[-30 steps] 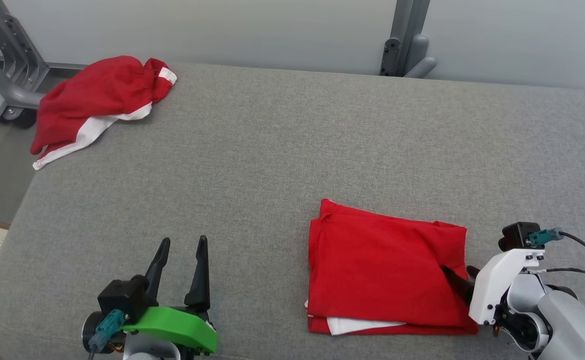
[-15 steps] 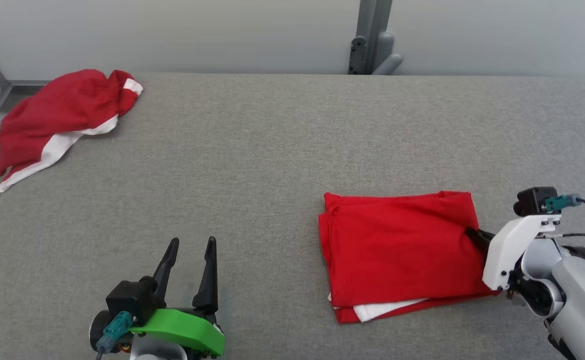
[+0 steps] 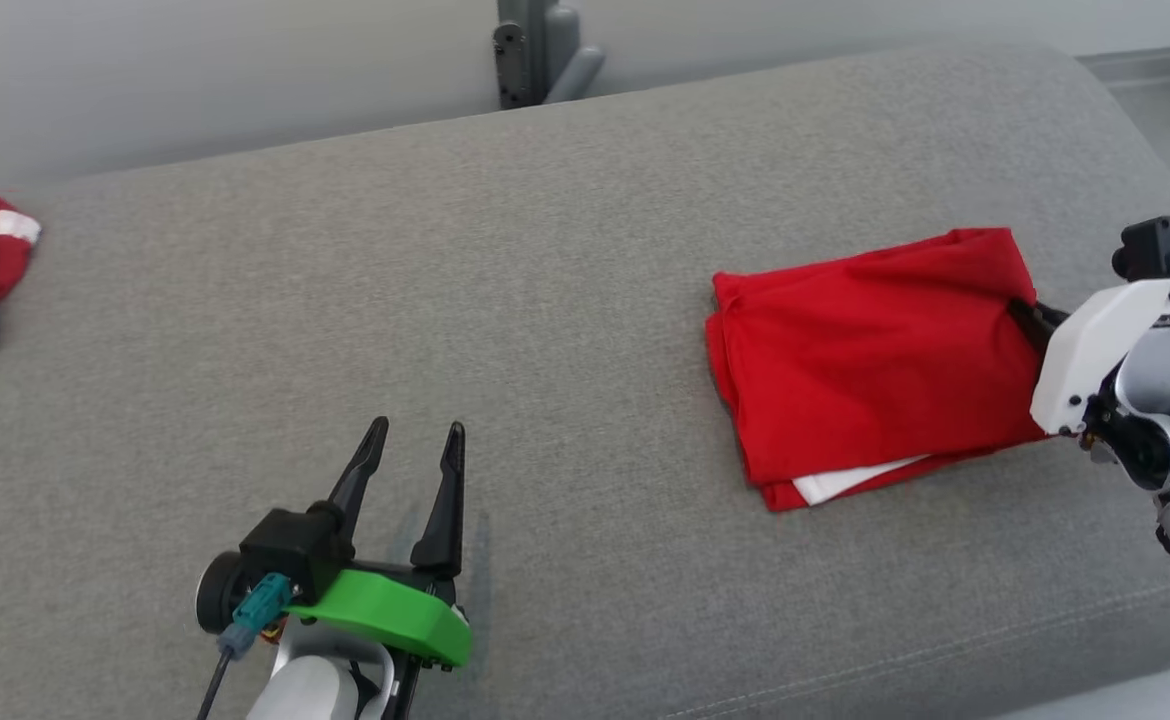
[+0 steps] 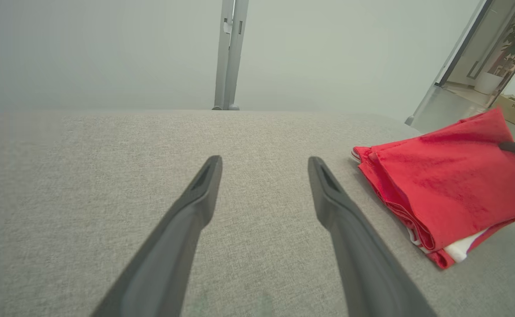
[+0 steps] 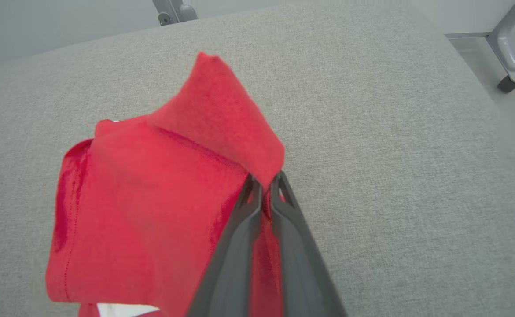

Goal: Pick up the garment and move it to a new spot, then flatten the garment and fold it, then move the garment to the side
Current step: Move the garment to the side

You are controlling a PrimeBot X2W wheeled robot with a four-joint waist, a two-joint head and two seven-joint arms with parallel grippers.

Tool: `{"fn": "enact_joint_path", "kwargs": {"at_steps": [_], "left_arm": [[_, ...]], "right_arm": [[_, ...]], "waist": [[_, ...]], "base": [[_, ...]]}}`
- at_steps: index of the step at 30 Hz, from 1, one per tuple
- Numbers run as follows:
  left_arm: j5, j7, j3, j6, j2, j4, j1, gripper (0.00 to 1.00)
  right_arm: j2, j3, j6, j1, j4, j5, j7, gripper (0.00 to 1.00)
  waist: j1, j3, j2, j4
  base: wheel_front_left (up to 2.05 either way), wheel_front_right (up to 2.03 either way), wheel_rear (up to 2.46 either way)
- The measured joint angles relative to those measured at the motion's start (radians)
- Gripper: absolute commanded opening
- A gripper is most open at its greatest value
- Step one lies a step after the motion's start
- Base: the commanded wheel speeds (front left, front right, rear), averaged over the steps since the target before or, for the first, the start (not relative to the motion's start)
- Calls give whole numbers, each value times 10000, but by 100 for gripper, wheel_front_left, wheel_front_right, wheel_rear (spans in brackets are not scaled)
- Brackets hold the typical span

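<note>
Head view: the right gripper, open a second ago, now clamps the edge of the folded red garment and has dragged it along the couch. The final move aside appears to have begun.
Left wrist view: the left gripper is spread wide and empty, with the garment well to the right of its jaws.
Right wrist view: cloth is pinched between the tips, and a corner rises just beyond them, a detail the head view misses.

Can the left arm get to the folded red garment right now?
Probably yes: bare cushion lies between the open left tool and the folded red garment; the right tool pinches only its far edge.
</note>
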Motion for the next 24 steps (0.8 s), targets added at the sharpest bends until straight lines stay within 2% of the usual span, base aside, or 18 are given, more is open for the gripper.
{"fn": "enact_joint_path", "kwargs": {"at_steps": [8, 13, 19, 24], "left_arm": [[242, 178, -270, -98, 128, -94, -676, 100], [259, 267, -399, -150, 127, -174, -888, 100], [328, 299, -318, -81, 263, -370, -975, 100], [362, 462, -224, 19, 527, -792, -1045, 100]], "right_arm": [[186, -224, 0, -958, 531, -267, -109, 0], [144, -424, 0, -1244, 924, -391, -249, 0], [165, -884, 0, -1826, 1636, -562, -357, 0], [13, -1818, 2, -2654, 3068, -993, -610, 0]], "waist": [[0, 717, 0, -1301], [0, 1203, 0, -1761], [1, 1613, 0, -1732], [1, 1862, 0, -1353]], "base": [[0, 0, 0], [0, 0, 0], [0, 0, 0], [0, 0, 0]]}}
